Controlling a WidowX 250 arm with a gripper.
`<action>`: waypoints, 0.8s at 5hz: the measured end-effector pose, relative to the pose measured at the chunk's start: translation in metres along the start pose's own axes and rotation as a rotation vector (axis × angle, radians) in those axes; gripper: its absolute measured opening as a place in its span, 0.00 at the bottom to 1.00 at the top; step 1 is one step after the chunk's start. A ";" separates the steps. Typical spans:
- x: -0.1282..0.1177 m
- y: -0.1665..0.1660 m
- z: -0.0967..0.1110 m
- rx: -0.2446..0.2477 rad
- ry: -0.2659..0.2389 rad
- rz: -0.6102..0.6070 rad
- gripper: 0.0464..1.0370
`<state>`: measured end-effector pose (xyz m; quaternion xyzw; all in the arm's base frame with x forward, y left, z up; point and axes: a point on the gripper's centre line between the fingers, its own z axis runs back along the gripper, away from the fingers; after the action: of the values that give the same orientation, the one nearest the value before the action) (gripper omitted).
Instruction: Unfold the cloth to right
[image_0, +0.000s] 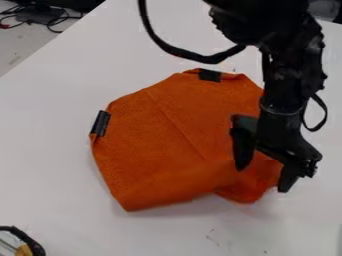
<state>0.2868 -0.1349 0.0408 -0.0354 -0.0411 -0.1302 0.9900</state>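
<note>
The top edge cuts off my arm; my gripper hides part of the cloth's right side.

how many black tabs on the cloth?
2: one tab at the top edge of the cloth, another tab at its left edge in view. Others may be hidden by folds or the gripper.

We can read no text, label, brand, number or sign here.
</note>
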 end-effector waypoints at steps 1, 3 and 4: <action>0.005 0.016 0.025 -0.020 -0.063 0.066 0.96; 0.004 0.034 0.047 -0.002 -0.057 0.114 0.96; -0.002 0.059 0.049 0.033 -0.021 0.169 0.96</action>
<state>0.2971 -0.0737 0.0861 -0.0237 -0.0503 -0.0452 0.9974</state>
